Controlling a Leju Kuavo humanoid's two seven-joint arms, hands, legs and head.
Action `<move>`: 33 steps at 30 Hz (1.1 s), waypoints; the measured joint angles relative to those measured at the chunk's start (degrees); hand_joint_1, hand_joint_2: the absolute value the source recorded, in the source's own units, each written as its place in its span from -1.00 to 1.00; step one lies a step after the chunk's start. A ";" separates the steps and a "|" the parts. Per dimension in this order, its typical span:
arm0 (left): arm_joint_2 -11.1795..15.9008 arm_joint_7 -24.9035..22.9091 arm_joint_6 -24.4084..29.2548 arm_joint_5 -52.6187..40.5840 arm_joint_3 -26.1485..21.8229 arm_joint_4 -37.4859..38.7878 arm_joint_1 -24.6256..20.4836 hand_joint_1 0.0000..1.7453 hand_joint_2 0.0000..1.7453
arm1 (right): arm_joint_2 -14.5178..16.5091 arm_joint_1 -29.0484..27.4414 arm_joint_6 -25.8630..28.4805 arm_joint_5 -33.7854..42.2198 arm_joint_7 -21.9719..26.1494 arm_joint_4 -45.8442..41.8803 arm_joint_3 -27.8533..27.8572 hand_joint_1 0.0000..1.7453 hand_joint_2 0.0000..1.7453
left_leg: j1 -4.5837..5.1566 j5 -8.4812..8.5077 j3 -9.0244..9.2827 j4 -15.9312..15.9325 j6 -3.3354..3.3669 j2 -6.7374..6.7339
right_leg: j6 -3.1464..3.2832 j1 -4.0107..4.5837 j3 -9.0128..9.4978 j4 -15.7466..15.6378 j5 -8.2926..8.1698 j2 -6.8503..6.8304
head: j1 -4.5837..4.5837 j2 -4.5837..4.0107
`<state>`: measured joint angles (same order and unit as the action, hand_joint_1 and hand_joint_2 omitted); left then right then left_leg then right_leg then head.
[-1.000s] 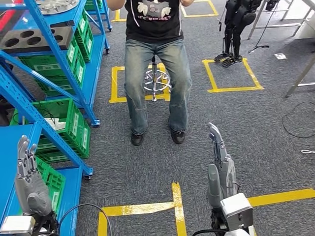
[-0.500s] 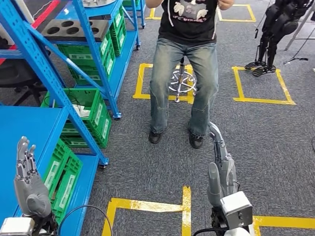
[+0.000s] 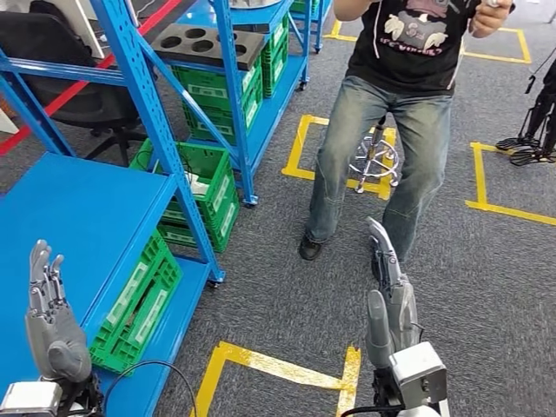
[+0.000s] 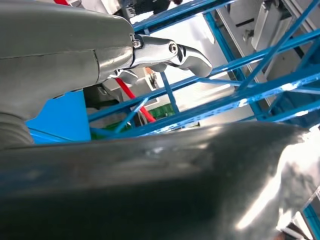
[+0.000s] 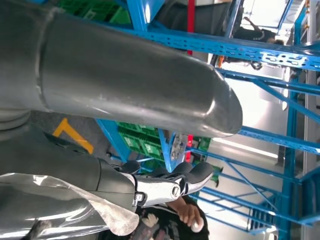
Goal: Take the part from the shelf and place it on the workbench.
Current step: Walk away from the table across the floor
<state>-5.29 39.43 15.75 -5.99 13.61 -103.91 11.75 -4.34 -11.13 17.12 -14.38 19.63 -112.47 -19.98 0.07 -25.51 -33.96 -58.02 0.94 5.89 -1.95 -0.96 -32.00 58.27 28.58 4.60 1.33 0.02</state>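
Both silver many-fingered hands, left hand and right hand, ride raised, fingers apart, holding nothing, presumably ready to reach the dark slab part with round holes lying on the blue steel shelf ahead.

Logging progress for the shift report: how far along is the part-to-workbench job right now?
Both the left hand and the right hand are raised with fingers apart, holding nothing. A dark part with round holes lies on the blue shelf further off. No workbench is seen. That fits either heading to fetch a part or having just delivered one; a person stands ahead.
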 joint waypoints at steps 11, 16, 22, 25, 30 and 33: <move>-0.04 0.00 0.22 -0.78 1.19 0.80 -0.61 -1.00 -1.00 | -0.05 -2.87 1.31 0.61 0.77 -1.02 1.55 -1.00 -1.00 | -0.60 -4.86 -6.26 -13.23 -2.44 -5.39 | 1.81 0.30 1.28 -1.14 0.30 -7.76 | -0.82 0.00; -0.05 0.00 0.74 -0.87 1.81 1.06 -1.36 -1.00 -1.00 | -0.05 -3.16 0.98 0.64 0.98 -1.35 2.13 -1.00 -1.00 | 0.43 -0.46 0.34 -0.33 -1.10 -9.96 | 0.75 0.91 2.17 -1.08 1.13 -10.53 | -0.77 0.00; -0.13 0.00 1.34 -0.95 2.14 1.13 -1.73 -1.00 -1.00 | -0.07 -3.13 0.68 0.64 0.98 -1.58 2.67 -1.00 -1.00 | -0.12 -0.02 0.61 0.54 0.96 -6.20 | -0.64 0.38 -1.79 8.13 6.72 -5.43 | -0.27 0.00; -0.12 0.00 1.60 -0.94 2.30 1.22 -1.69 -1.00 -1.00 | -0.10 -3.24 0.59 0.65 0.93 -1.58 2.76 -1.00 -1.00 | -0.09 -0.04 0.62 0.48 1.07 -4.08 | -0.77 0.37 -6.28 15.55 8.09 -4.68 | -0.17 0.00; -0.11 0.00 1.87 -0.89 2.36 1.25 -1.73 -1.00 -1.00 | -0.11 -3.22 0.40 0.51 0.91 -1.62 2.91 -1.00 -1.00 | -0.14 -0.25 0.48 -0.11 0.29 -0.54 | -0.22 -0.06 -0.24 0.60 0.03 -0.63 | -0.22 0.00; -0.05 0.00 2.11 -0.78 2.38 1.22 -1.51 -1.00 -1.00 | -0.11 -2.99 0.06 0.42 0.79 -1.67 2.97 -1.00 -1.00 | -0.36 -0.01 -0.22 -0.26 -0.79 1.02 | 0.43 -0.06 0.59 -0.43 0.15 -1.18 | -0.24 0.00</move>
<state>-5.34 39.43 17.86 -6.77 15.98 -102.68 10.24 -4.46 -14.12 17.18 -13.97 20.42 -114.14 -17.01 -0.29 -25.52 -34.18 -58.28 0.15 6.90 -1.52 -1.02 -31.41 57.84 28.73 3.43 1.09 0.02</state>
